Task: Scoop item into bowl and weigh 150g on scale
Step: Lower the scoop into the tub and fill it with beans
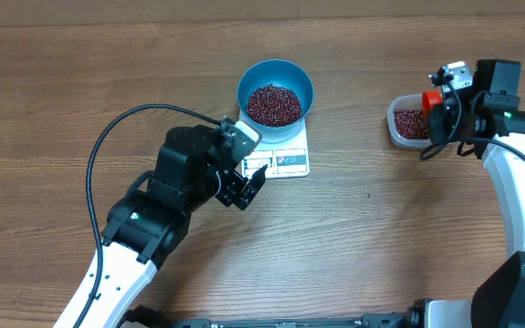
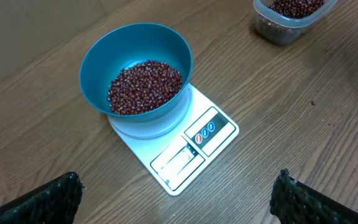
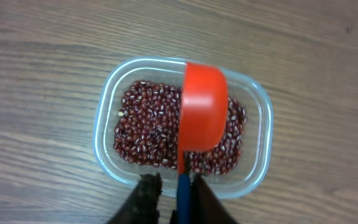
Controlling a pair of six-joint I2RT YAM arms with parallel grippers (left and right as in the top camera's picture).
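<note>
Bowl [image 1: 244, 84], bright blue, sits on the round platform of the white scale [image 1: 292, 158] near table [image 1: 80, 73] centre. It holds a heap of dark red-brown beans [image 1: 273, 104] that covers the bottom, with the blue walls bare above it. The scale's display and label panel face the left arm; the reading is not legible. Far right: clear rounded-rectangular tub [image 1: 394, 122], well apart from the scale, with a shallow layer of the same beans inside and the clear floor showing along the edges in the right wrist view. Left gripper [image 1: 247, 188]: jaws spread wide and empty, held high above the table, with bowl and beans ahead of the gap and not between the fingers. Right gripper [image 3: 176, 200]: jaws clenched on the blue handle [image 3: 183, 180] of the red scoop [image 3: 204, 109]. The scoop's cup hangs over the beans in the tub, rounded outer side to the wrist camera. Cannot tell whether the cup touches the beans or holds any.
</note>
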